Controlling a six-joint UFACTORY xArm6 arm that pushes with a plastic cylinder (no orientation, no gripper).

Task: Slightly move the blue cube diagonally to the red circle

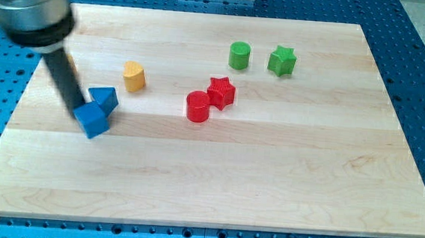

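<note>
Underneath, a pale wooden board (268,175) on blue perforated table (420,43); my tip (80,114) touches the blue cube (93,119).

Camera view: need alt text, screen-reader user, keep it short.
A dark rod's tip touches the left side of a blue cube on a wooden board, with a blue triangle just behind the cube. To the right sit a red circle touching a red star; a yellow heart, green circle and green star lie farther up.
</note>
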